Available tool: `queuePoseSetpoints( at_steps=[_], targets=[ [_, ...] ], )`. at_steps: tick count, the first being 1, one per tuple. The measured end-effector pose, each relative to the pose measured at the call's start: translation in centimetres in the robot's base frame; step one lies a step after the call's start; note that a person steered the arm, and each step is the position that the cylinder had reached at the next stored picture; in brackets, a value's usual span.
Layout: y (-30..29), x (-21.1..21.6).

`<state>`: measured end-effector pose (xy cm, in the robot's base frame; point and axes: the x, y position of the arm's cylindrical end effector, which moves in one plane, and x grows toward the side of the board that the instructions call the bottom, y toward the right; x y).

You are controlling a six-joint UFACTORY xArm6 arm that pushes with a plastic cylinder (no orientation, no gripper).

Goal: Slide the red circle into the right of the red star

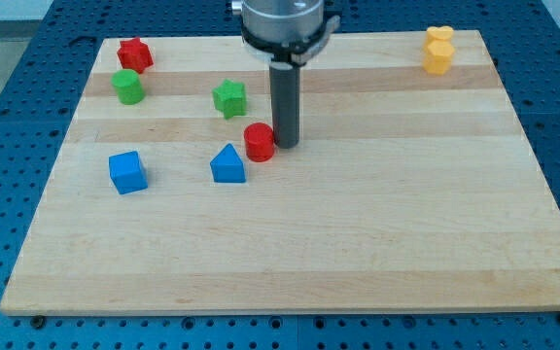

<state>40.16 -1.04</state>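
Red circle (259, 142) sits mid-board, my tip (286, 145) touching its right side; no jaws exist. Pushing begins: next drive it up-left toward the red star (134, 53), passing the green star (229, 98).

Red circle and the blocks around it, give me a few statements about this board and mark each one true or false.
1. My tip is at the red circle's right side in the view. True.
2. The red star sits near the view's bottom right. False: it is near the top left.
3. The green star lies between the red circle and the red star. True.
4. The blue block with a pointed top lies above the red circle. False: it is below and to its left.
5. The yellow blocks touch the green circle. False: they are far apart.
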Motion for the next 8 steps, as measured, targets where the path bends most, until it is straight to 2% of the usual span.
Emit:
queuePoseSetpoints(
  at_steps=[2, 3, 4, 5, 6, 8],
  targets=[
    [-0.6, 5.5],
    [-3.2, 5.8],
    [-5.4, 2.1],
    [-5.4, -3.3],
    [-5.0, -6.0],
    [-3.0, -1.7]
  ],
)
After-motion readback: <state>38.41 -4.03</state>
